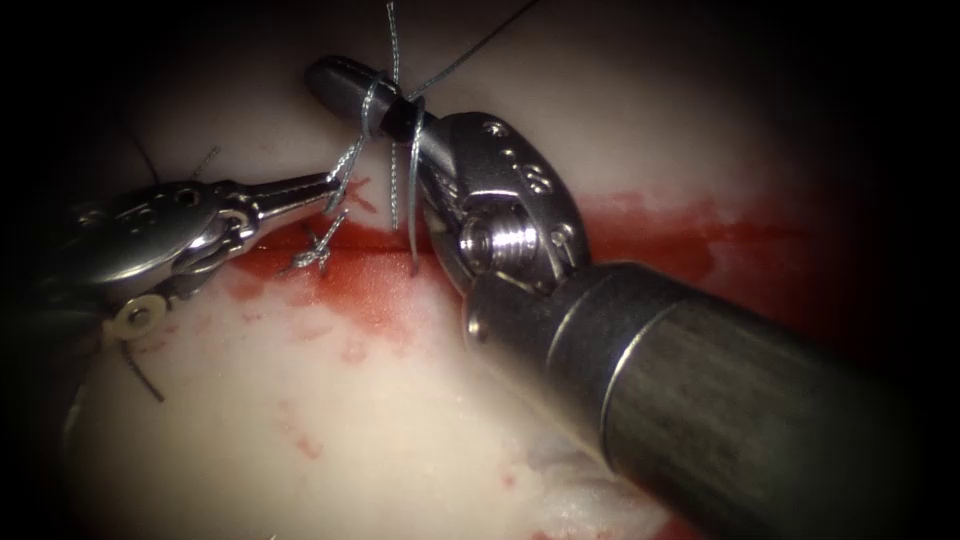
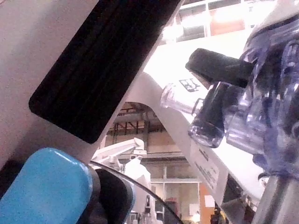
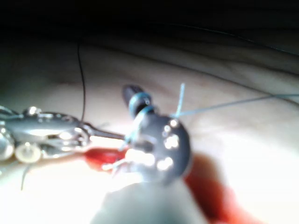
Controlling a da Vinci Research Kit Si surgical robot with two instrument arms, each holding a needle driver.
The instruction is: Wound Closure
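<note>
Pale tissue [image 1: 330, 440] lies under both tools in the endoscope view, with a red cut [image 1: 640, 235] running across it and red fluid [image 1: 370, 290] pooled along it. From the right comes the right tool [image 1: 335, 78], and its jaws look pressed together. Thread [image 1: 393, 120] is wrapped around those jaws in a few loops, but nothing can be seen held between them. From the left comes the left tool [image 1: 325, 185], and its thin jaws are squeezed on a strand of thread just above the cut. A small knot [image 1: 318, 252] sits on the cut below the left tool's tip, with short thread ends sticking out. No needle can be made out.

Up in the left wrist view sit a blue pad [image 2: 44, 189] and a clear plastic part [image 2: 233, 116].

Over in the right wrist view, the right tool [image 3: 132, 94] has thread [image 3: 142, 106] looped around it. The left tool [image 3: 105, 134] reaches in close beside it, just above the red cut [image 3: 100, 156]. More thread [image 3: 233, 103] runs off to one side.

Judging by the loops and the knot, the step in hand looks like tying a knot. A good next move calls for keeping the loops from slipping off, and for a soft, even pull so the thread does not tear the tissue.
</note>
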